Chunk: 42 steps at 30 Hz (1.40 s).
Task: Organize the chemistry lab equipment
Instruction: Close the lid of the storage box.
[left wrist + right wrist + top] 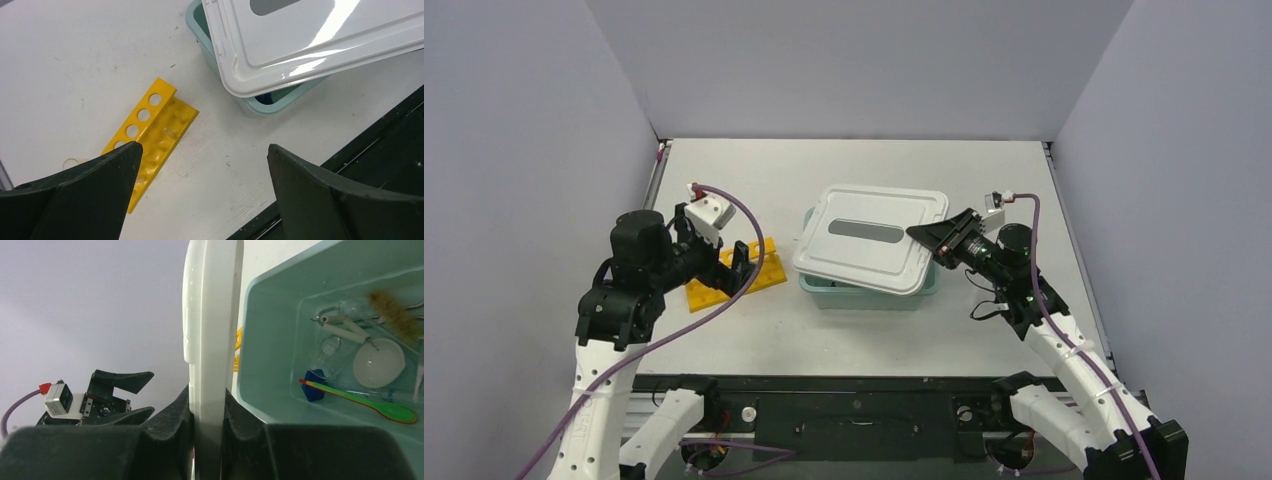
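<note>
My right hand point(207, 407) pinches the lid point(212, 315) by one edge, askew over the tub point(270, 330). So thin a grip could let it slip onto the glassware point(350, 307) inside. My left hand point(202, 147) hangs wide above the yellow, holed rack point(160, 117), which lies on the desk point(75, 60) beside the tub.

From my remote station: the white table point(844, 170) carries two things directly, a yellow holed rack point(167, 125) lying at left and, near it, a teal tub point(864, 298) standing mid-table.
</note>
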Available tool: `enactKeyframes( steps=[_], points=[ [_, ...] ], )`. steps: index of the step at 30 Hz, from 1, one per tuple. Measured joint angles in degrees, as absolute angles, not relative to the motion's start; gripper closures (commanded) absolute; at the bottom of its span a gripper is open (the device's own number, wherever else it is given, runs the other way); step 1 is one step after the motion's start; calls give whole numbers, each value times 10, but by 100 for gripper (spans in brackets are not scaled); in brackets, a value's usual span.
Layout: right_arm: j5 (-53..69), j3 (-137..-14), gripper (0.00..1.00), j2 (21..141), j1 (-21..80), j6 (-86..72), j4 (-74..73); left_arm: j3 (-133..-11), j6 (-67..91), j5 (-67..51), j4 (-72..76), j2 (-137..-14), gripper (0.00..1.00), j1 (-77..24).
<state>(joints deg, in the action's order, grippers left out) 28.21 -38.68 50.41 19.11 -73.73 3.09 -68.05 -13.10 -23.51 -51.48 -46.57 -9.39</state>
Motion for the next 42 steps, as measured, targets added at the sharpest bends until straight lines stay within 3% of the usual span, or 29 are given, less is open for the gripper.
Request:
enactKeyframes(
  steps=[11,13,17,19,34,42],
  points=[
    [321,-373,99,515,136,-695,-10,-638,-94,-234,-517,-439,3,-94],
    [328,-373,94,519,130,-688,-17,-633,-94,-234,-517,-436,3,-94],
    [337,-374,69,524,124,-670,-27,-618,-93,-234,-515,-429,3,-94],
    [338,-375,63,528,123,-652,-42,-613,-92,-234,-514,-429,3,-94],
    [314,-424,42,587,124,-512,-225,-581,-77,-234,-474,-436,3,-94],
    [246,-517,39,605,123,-414,-367,-575,-65,-230,-432,-467,3,-105]
  ],
)
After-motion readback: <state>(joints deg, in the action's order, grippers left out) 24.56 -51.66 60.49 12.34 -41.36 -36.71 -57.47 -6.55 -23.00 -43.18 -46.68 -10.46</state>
